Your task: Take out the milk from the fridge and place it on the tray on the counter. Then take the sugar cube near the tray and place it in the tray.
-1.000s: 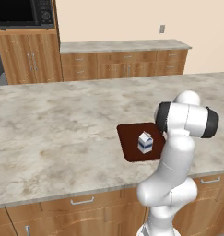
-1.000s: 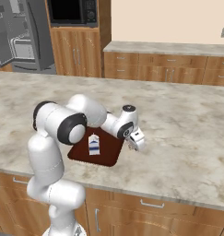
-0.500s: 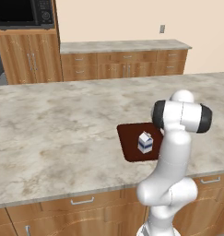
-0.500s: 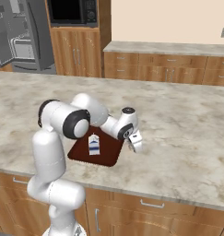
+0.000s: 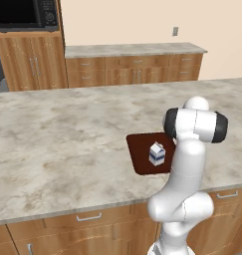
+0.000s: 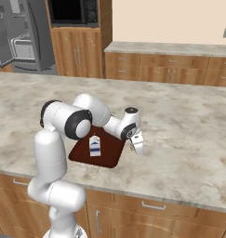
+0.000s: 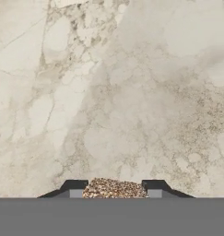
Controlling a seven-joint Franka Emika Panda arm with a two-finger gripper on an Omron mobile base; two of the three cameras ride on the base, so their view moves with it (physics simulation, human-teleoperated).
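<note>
Sugar cube (image 7: 114, 188), brown and speckled, sits right between the two dark fingertips (image 7: 74, 186) at the bottom of the hand view, both tips touching its sides. The hand (image 7: 114, 189) is pinching it, with the marbled table (image 7: 132, 92) directly beneath, so the cube appears to rest on the stone or sit barely above it; which one I cannot tell.

Seen from the right base view, the hand (image 6: 136, 144) points down at the table (image 6: 189, 135) just beside the right-hand rim of the tray (image 6: 79, 155), outside it. That relation decides the coming move: the tray lies to the side of the hand, toward the arm's own base, so the cube needs a short lift and a sideways carry over the low rim.

Inside the tray, the milk (image 6: 95, 146) stands upright toward its middle, apart from the hand. From the left base view the milk (image 5: 157, 154) and tray (image 5: 140, 154) show again, partly behind the arm. The milk half of the task looks done. Bare tray floor lies between the carton and the near rim, which seems the safest drop spot.

Farther back, the fridge (image 6: 21, 37) stands with its door open.
</note>
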